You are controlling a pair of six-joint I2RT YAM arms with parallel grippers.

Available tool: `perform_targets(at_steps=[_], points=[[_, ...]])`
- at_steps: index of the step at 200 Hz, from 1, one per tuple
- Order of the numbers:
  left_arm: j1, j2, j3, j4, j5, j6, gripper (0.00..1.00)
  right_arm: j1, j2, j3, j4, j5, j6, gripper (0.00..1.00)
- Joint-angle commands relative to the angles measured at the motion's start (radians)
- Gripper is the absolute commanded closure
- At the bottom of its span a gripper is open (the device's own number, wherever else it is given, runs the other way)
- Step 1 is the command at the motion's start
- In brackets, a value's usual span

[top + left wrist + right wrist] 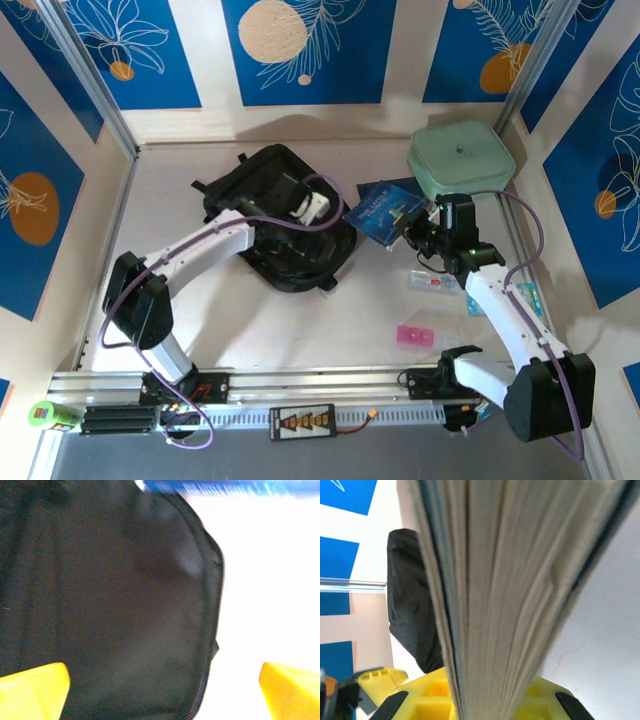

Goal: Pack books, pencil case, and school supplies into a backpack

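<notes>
Pale table (300,325): left jaws apart over backpack (285,250), right jaws clamped on blue book (378,215).

A robot lab cell: a pale counter (300,320) boxed in by panels (300,50) with blue leaf prints. An aluminium rail (330,385) along its near edge carries a left arm (200,245) and a right arm (510,315), with purple cables (541,240) trailing and a bare connector board (301,422) nearest.

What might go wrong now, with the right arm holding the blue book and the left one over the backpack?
The right gripper pinches the blue book by one edge, so it may sag or slip. The left gripper hangs open over the backpack, so the arms may clash when the book comes across.
</notes>
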Motion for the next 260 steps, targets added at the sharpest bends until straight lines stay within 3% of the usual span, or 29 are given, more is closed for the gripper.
perform_targets(at_steps=[1, 48, 71, 86, 126, 152, 197, 230, 260], points=[[-0.038, 0.019, 0.025, -0.147, -0.038, 0.180, 0.12, -0.024, -0.040, 0.019, 0.016, -0.014, -0.013, 0.93], [-0.083, 0.121, 0.089, -0.291, -0.042, 0.314, 0.36, -0.039, -0.042, 0.009, 0.014, -0.030, 0.000, 0.93], [-0.099, 0.162, 0.109, -0.304, -0.094, 0.344, 0.40, -0.040, -0.042, 0.004, 0.014, -0.034, 0.004, 0.93], [-0.111, 0.179, 0.123, -0.293, -0.157, 0.352, 0.51, -0.041, -0.041, 0.003, 0.016, -0.035, 0.006, 0.94], [-0.148, 0.210, 0.138, -0.277, -0.238, 0.399, 0.58, -0.047, -0.043, -0.001, 0.014, -0.038, 0.007, 0.93], [-0.156, 0.221, 0.141, -0.282, -0.268, 0.418, 0.67, -0.054, -0.046, -0.006, 0.014, -0.040, 0.008, 0.93], [-0.164, 0.217, 0.116, -0.259, -0.303, 0.473, 0.71, -0.077, -0.050, -0.010, 0.014, -0.050, 0.012, 0.93], [-0.164, 0.211, 0.116, -0.253, -0.294, 0.497, 0.82, -0.090, -0.062, -0.012, 0.005, -0.053, 0.011, 0.93], [-0.161, 0.110, 0.088, -0.166, -0.309, 0.506, 0.94, -0.115, -0.084, -0.009, -0.016, -0.053, 0.001, 0.94]])
